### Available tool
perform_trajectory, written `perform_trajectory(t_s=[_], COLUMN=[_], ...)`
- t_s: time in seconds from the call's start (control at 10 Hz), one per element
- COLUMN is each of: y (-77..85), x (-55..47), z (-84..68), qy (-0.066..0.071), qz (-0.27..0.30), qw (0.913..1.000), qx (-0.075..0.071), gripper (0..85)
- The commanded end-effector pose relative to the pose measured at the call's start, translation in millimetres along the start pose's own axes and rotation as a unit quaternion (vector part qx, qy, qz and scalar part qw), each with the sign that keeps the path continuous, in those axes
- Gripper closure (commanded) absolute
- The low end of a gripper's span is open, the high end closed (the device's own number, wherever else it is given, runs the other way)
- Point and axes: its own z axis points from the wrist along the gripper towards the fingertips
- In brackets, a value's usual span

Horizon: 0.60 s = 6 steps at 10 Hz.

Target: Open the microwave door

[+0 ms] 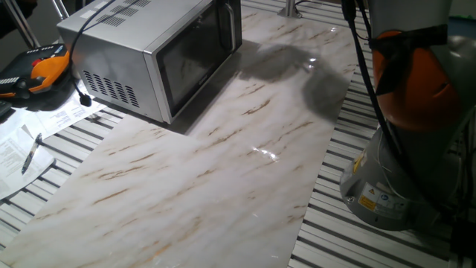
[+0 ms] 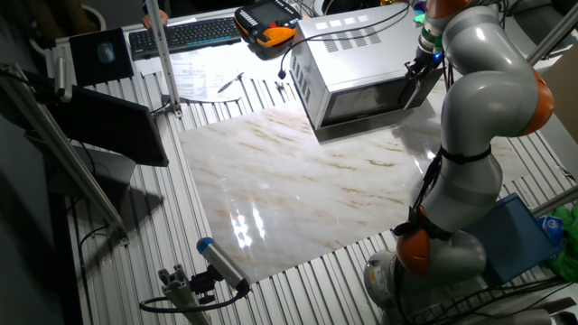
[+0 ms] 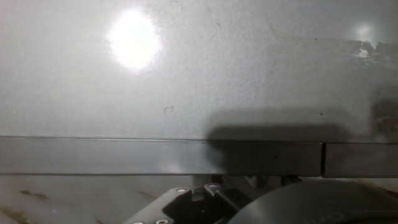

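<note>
- 1 boxy silver-grey metal microwave (image 2: 357,68): its dark-glass door (image 1: 195,53) looks shut; opening remains.
- Gripper (image 2: 421,70) beside the microwave's handle end; finger spread unclear.

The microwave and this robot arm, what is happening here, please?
A KUKA arm has brought its gripper to the right end of the microwave, beside the microwave door. The door looks shut, or nearly so. The hand view shows mostly a grey metal surface close up, so a grip on the handle cannot be confirmed.
</note>
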Motion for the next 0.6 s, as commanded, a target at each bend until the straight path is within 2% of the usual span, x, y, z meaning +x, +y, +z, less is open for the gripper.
perform_trajectory(t_s=[0.0,0.5], y=[1.4,0.8], x=[1.2,0.8], z=[3.6,15.9], qy=[0.000,-0.008], qz=[0.000,-0.007], qw=[1.0000,0.9998], qx=[-0.003,-0.014], gripper=[51.0,51.0])
